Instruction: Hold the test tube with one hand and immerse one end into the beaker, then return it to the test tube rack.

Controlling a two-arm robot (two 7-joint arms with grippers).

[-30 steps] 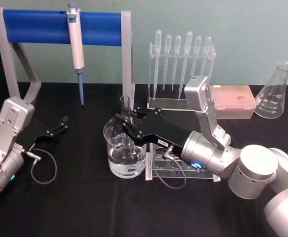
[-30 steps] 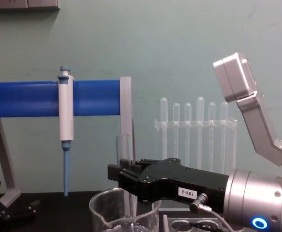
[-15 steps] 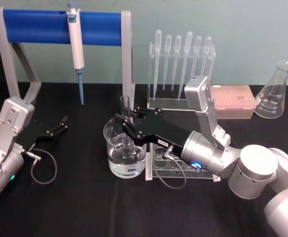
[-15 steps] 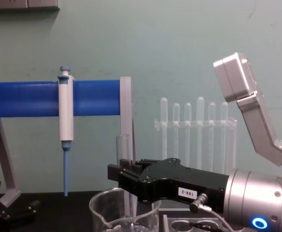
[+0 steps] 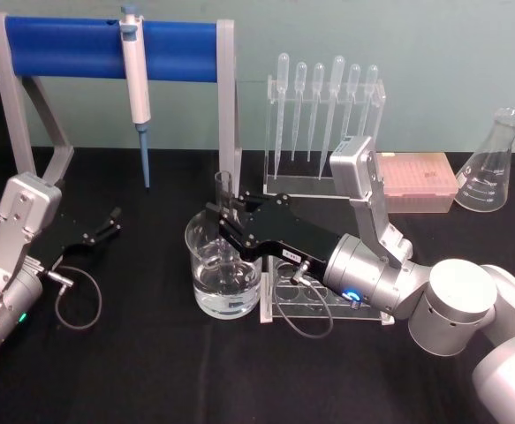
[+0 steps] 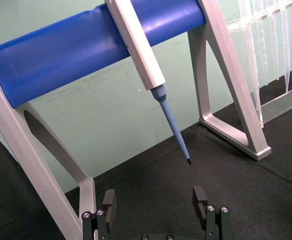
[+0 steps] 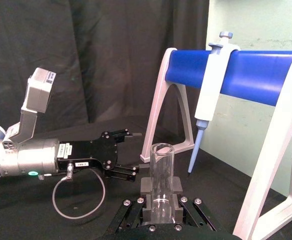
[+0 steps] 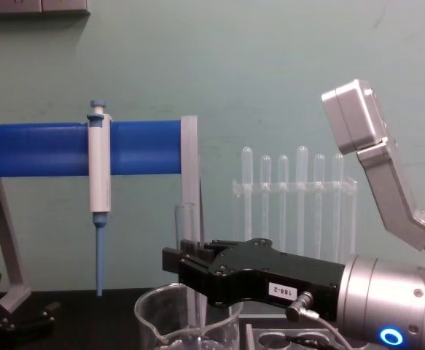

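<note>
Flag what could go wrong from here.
The right gripper holds the test tube upright, its lower end in the beaker; moving sideways before lifting could knock glass on glass. The rack sits beside the beaker under the wrist, where the cable loop might snag. The left gripper lies parked.

A small white label (image 8: 281,290) on the black body of the right gripper (image 8: 188,257) reads "188-2" in the chest view, while the printed graduation marks on the conical flask (image 5: 491,168) at the table's back are too small to read.
</note>
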